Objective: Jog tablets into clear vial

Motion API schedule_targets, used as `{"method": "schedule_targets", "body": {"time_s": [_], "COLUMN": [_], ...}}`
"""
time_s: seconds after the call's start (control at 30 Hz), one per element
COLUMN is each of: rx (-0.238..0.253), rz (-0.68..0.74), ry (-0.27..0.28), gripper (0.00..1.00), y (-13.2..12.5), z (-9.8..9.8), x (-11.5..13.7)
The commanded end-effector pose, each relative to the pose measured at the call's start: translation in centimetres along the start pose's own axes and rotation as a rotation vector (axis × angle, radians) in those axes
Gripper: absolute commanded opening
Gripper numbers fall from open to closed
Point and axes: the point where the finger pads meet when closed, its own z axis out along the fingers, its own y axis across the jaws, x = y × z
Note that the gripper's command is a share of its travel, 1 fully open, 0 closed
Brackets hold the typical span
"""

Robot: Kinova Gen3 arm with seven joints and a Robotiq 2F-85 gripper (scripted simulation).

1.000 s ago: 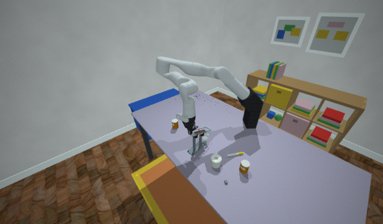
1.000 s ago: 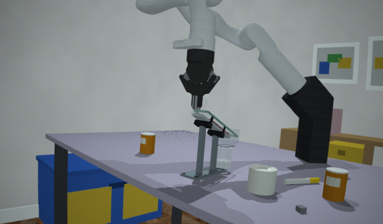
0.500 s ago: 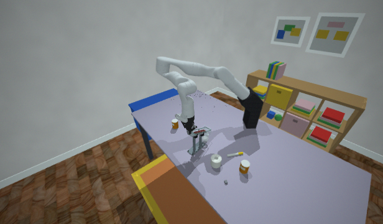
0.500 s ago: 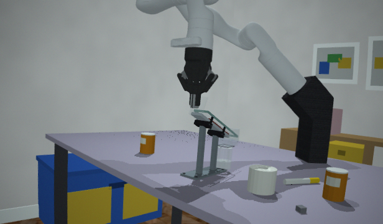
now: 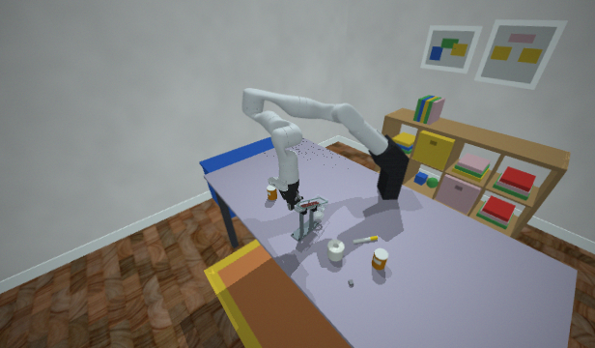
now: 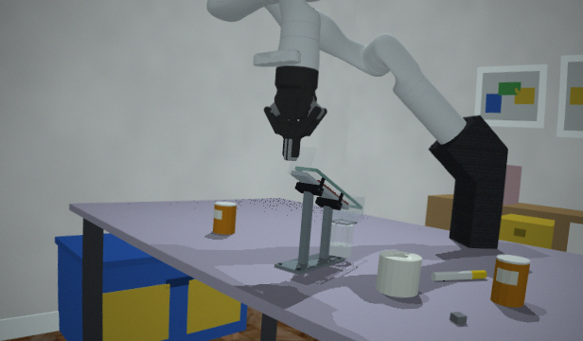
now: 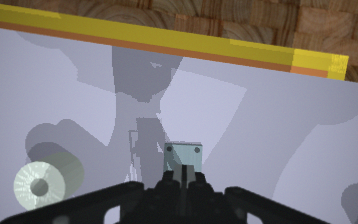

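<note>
While my claw hangs clenched on nothing in the top view, an orange bottle stands just beside it. From the exterior, the feeder tray slopes below my fingertips, apart, clear vial at its low end. At my wrist, the tray's upper end lies just beyond my fingers, a white roll lying left.

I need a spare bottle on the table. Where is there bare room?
Open stretch: the far end right of the capped orange bottle, toward the shelf unit. Also between the lone bottle and the blue cabinet. Crowded: around the tray stand, white roll and marker.
</note>
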Motion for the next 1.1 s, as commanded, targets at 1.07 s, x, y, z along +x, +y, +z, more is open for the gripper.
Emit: {"method": "schedule_targets", "body": {"time_s": [1.07], "rx": [0.000], "rz": [0.000], "ry": [0.002], "gripper": [0.00], "y": [0.0], "z": [-0.1], "x": [0.0]}}
